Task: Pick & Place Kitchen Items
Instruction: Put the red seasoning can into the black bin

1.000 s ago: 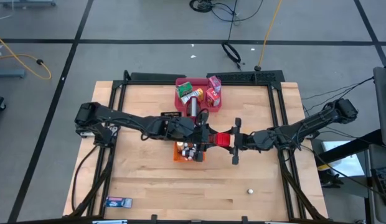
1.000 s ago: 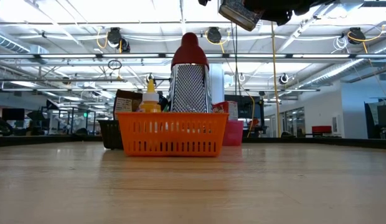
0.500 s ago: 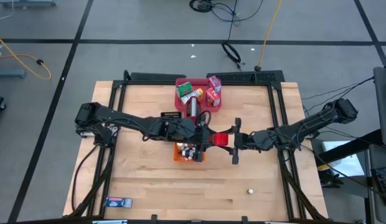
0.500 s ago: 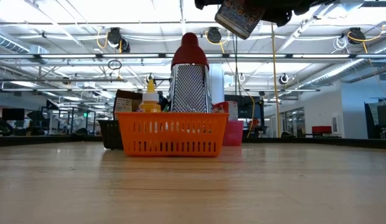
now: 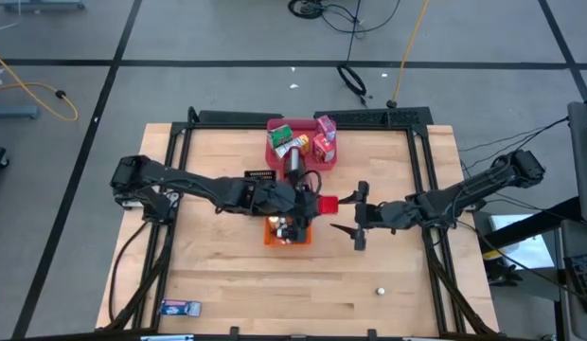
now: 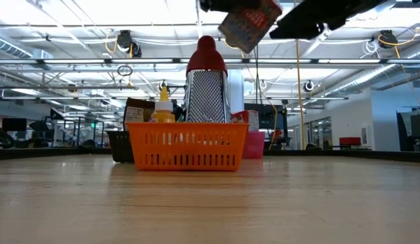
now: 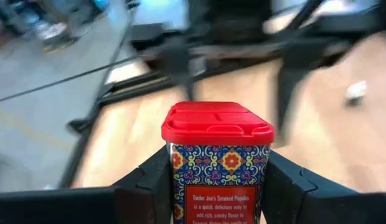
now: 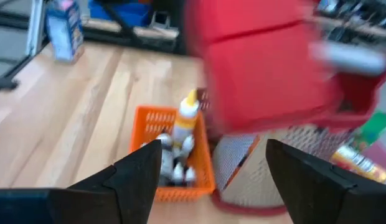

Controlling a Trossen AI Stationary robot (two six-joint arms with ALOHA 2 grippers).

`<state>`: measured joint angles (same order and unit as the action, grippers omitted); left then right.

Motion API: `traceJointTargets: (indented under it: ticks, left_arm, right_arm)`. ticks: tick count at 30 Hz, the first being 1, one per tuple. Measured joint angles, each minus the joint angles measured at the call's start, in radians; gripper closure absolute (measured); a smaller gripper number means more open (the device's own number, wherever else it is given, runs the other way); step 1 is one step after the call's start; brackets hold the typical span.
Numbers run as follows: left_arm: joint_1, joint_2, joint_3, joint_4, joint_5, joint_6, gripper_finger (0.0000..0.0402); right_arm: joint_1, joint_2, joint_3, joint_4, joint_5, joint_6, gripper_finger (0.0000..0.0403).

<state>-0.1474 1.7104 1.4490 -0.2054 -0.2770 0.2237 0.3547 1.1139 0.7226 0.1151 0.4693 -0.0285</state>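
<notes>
My left gripper (image 7: 216,186) clamps the red-lidded spice tin (image 7: 218,158), lifted above the orange basket (image 5: 288,232) | my right gripper (image 5: 346,214) just beside the tin, fingers spread wide, holding nothing | grater (image 6: 207,88) stands behind basket

Bright, even light — wrist views blurred.
</notes>
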Motion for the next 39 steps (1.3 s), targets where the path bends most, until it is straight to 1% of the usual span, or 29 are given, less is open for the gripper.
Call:
traceJointTargets:
  ticks: [3,5,7,9,11,12,17,19,22,24,27,29,33,35,39]
  left_arm:
    - [0.003,-0.023,-0.002,-0.073,-0.053,-0.015,0.0219]
    - [0.002,-0.037,0.0,-0.103,-0.078,-0.029,0.0229]
    - [0.0,-0.06,-0.003,-0.191,-0.098,-0.047,0.0242]
    - [-0.001,-0.078,0.0,-0.21,-0.095,-0.07,0.0244]
    - [-0.006,-0.106,-0.001,-0.287,-0.092,-0.099,0.0244]
    - [-0.008,-0.116,-0.002,-0.301,-0.097,-0.111,0.0244]
    - [-0.04,-0.177,-0.001,-0.406,-0.091,-0.168,0.0215]
    - [-0.055,-0.206,-0.001,-0.47,-0.097,-0.195,0.0213]
    - [-0.068,-0.229,0.001,-0.527,-0.133,-0.228,0.0228]
    - [-0.081,-0.243,-0.001,-0.607,-0.162,-0.263,0.0241]
    - [-0.083,-0.258,0.001,-0.663,-0.224,-0.312,0.0243]
    - [-0.082,-0.262,0.0,-0.726,-0.262,-0.35,0.024]
    - [-0.072,-0.263,0.0,-0.796,-0.327,-0.395,0.0213]
    - [-0.064,-0.263,-0.001,-0.842,-0.352,-0.419,0.0213]
    - [-0.038,-0.266,-0.029,-0.839,-0.364,-0.424,0.0241]
  right_arm:
    - [0.002,-0.001,-0.001,-0.037,-0.006,0.037,0.0119]
    - [0.001,-0.003,-0.001,-0.06,-0.003,0.057,0.0121]
    - [0.001,-0.003,-0.001,-0.073,-0.003,0.075,0.0123]
    - [0.002,-0.004,-0.001,-0.089,-0.003,0.089,0.0125]
    - [0.002,-0.004,-0.001,-0.101,-0.004,0.096,0.0125]
    - [0.002,-0.004,-0.001,-0.102,-0.003,0.096,0.0125]
    - [0.002,-0.004,-0.001,-0.113,-0.004,0.096,0.0121]
    - [0.002,-0.004,-0.002,-0.113,-0.003,0.096,0.0122]
    - [0.001,-0.004,-0.002,-0.121,-0.003,0.096,0.0124]
    - [0.001,-0.004,-0.002,-0.119,-0.003,0.096,0.0125]
    - [0.001,-0.004,-0.002,-0.12,-0.003,0.096,0.0125]
    - [0.001,-0.004,-0.002,-0.117,-0.003,0.096,0.0124]
    - [0.001,-0.004,-0.002,-0.111,-0.003,0.097,0.0126]
    - [0.001,-0.004,-0.002,-0.113,-0.003,0.097,0.0126]
    - [0.001,-0.004,-0.002,-0.112,-0.003,0.116,0.0124]
